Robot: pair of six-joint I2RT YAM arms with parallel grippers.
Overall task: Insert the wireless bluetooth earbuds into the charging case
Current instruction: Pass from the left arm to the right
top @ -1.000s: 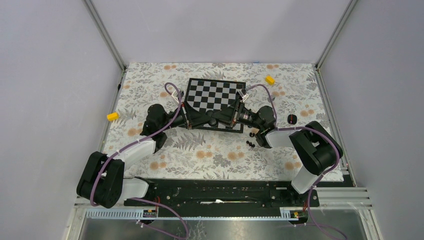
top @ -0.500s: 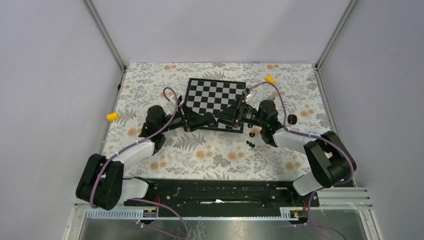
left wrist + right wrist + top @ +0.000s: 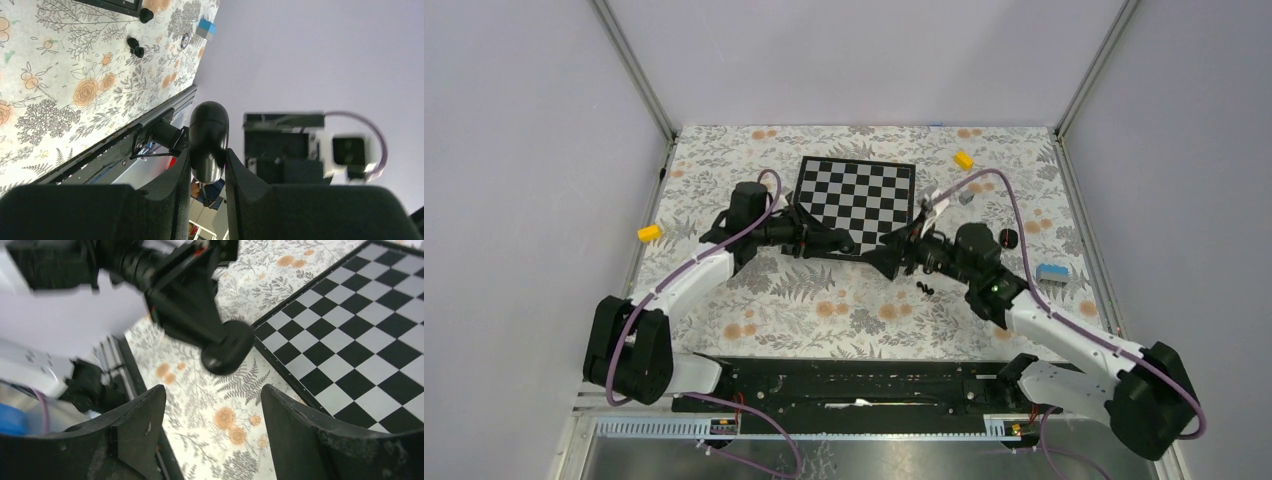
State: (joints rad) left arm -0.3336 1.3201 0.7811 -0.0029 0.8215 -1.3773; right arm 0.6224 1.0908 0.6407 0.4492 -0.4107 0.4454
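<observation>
Holding the charging case (image 3: pixel 209 135) is your left gripper (image 3: pixel 207 159), its two fingers clenched on the sides of the glossy black pebble, which sticks out past the fingertips; from these views you cannot tell whether the lid is up. Seen from above, that gripper reaches in from the left and carries the case at the near edge of the chessboard (image 3: pixel 856 190).

Your right gripper (image 3: pixel 212 390) faces the case from the opposite side; its jaws are spread wide and released, with nothing between them. In its own wrist view the case sits ahead of the open jaws, apart from both fingers, over the board's dark frame.

Two of the wireless bluetooth earbuds (image 3: pixel 924 288) lie touching each other on the floral surface (image 3: pixel 844 310), just beside the right gripper on the side towards the arm bases, close under that arm's wrist. The left wrist view shows the same pair far ahead of the left gripper, with another small black rounded piece (image 3: pixel 145 15) beyond them by the board's edge; it is too small for you to say what it is.

Further out, a blue block (image 3: pixel 1052 272) rests to the right of the right arm; one yellow block (image 3: pixel 650 232) lies well to the left of the left gripper, and a second yellow block (image 3: pixel 964 159) lies beyond the board's far right corner.
</observation>
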